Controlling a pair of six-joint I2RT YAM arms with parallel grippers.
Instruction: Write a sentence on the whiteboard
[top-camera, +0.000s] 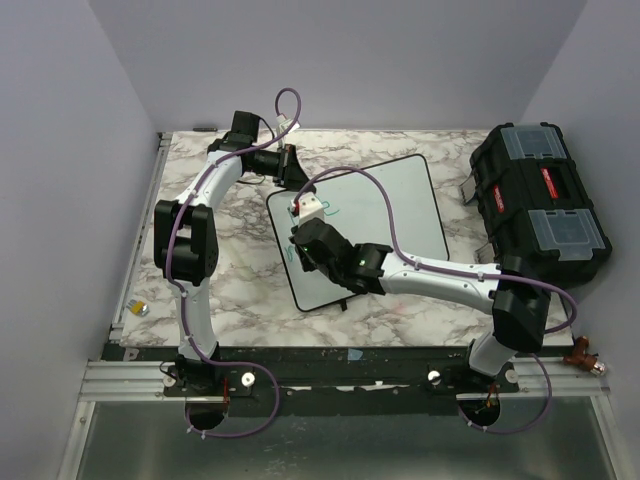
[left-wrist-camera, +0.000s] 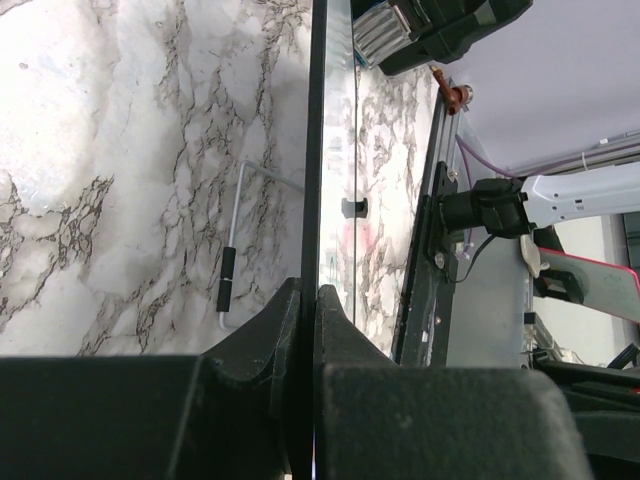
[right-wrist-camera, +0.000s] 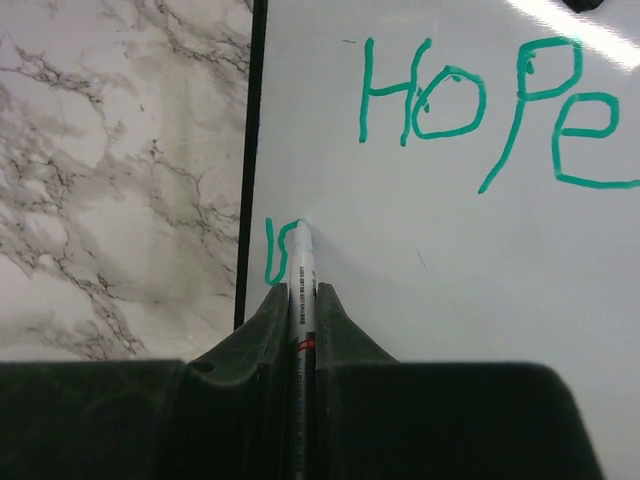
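Observation:
The whiteboard (top-camera: 410, 200) lies tilted on the marble table. In the right wrist view the green word "Hope" (right-wrist-camera: 480, 100) is written at the top of the whiteboard (right-wrist-camera: 470, 290). Below it, by the board's left frame, is one short green stroke (right-wrist-camera: 275, 250). My right gripper (right-wrist-camera: 302, 290) is shut on a white marker (right-wrist-camera: 302, 262) whose tip touches the board at the end of that stroke. My left gripper (left-wrist-camera: 308, 292) is shut on the board's thin black frame (left-wrist-camera: 315, 150), at its far left corner (top-camera: 290, 165).
A black toolbox (top-camera: 540, 200) with clear lid compartments stands at the right. A bent metal rod with a black sleeve (left-wrist-camera: 230, 270) is behind the raised board. A small yellowish object (top-camera: 140, 308) sits at the table's left edge.

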